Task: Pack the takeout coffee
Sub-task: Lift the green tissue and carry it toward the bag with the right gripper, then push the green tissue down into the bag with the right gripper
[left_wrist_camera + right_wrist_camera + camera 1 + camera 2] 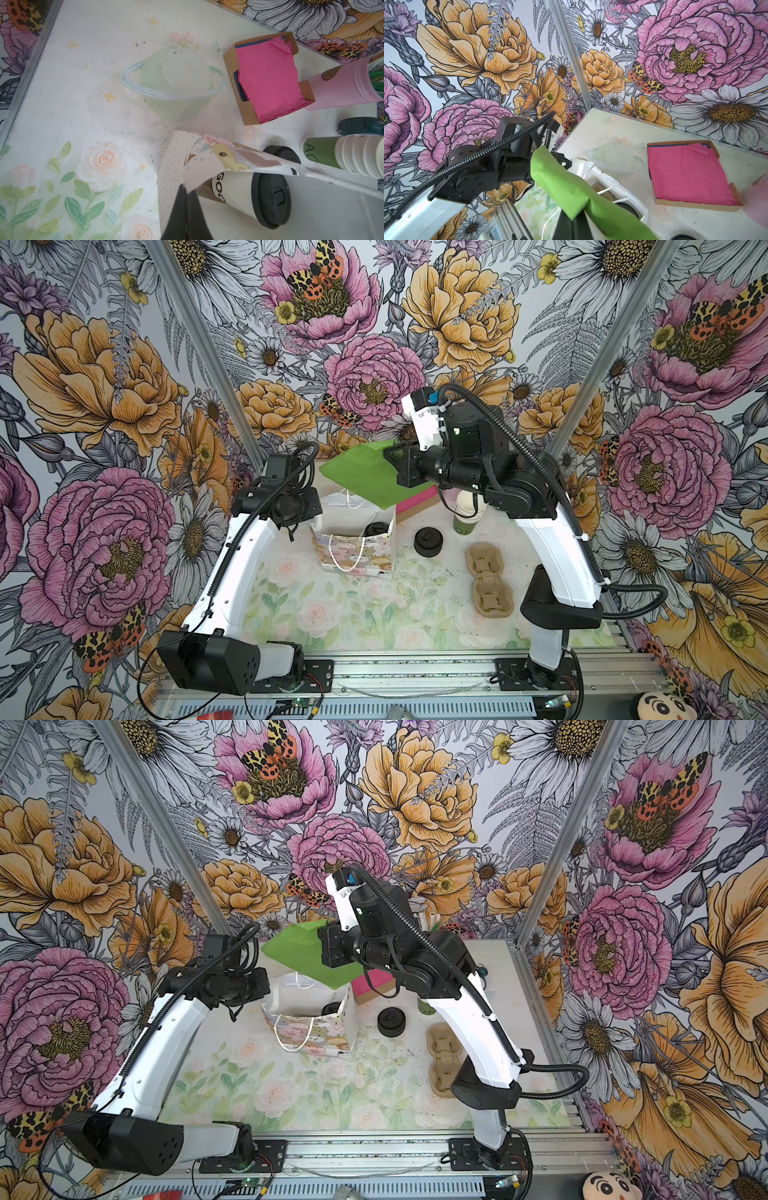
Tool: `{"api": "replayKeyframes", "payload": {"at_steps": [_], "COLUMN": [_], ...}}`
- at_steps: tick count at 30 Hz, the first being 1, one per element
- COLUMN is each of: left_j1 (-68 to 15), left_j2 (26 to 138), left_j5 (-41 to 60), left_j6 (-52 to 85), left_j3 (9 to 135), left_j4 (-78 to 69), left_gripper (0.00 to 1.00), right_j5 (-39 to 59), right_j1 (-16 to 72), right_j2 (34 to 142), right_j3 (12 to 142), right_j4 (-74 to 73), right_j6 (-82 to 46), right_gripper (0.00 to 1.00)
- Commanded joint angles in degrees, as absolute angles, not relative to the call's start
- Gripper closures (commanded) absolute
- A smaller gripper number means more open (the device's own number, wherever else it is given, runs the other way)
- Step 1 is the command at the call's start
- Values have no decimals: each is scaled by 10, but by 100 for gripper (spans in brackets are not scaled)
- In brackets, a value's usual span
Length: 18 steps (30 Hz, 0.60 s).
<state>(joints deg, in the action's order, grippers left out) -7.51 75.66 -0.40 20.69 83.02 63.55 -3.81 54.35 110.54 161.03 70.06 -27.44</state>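
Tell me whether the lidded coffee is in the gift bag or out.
In: the takeout coffee sits inside the gift bag, black lid showing through the open top.

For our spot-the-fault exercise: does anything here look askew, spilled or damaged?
Only the gift bag: its rim is bent out of shape where the left gripper pinches it. The takeout coffee inside is lidded; nothing has spilled.

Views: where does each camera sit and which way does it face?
Top views: high over the arm bases, looking down; left arm and right arm flank the gift bag.
Left wrist: behind the left tool, facing the bag rim it pinches and the takeout coffee inside.
Right wrist: behind the right tool, facing its green tissue sheet and the left arm.
Shared by wrists: pink tissue box.
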Motion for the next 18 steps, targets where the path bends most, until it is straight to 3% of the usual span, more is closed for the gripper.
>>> {"api": "replayKeyframes", "payload": {"at_steps": [1, 18], "left_j1": [-80, -80], "left_j2": [759, 751], "left_j5": [6, 7], "left_j6": [214, 212], "left_j3": [829, 828], "left_j4": [625, 621], "left_gripper": [100, 100], "right_j5": [-34, -38], "right_j1": [547, 562], "right_j2": [1123, 1126], "right_j3": [1616, 1492], "right_j4": [687, 688], "right_j6": [-284, -261], "right_gripper": [100, 100]}}
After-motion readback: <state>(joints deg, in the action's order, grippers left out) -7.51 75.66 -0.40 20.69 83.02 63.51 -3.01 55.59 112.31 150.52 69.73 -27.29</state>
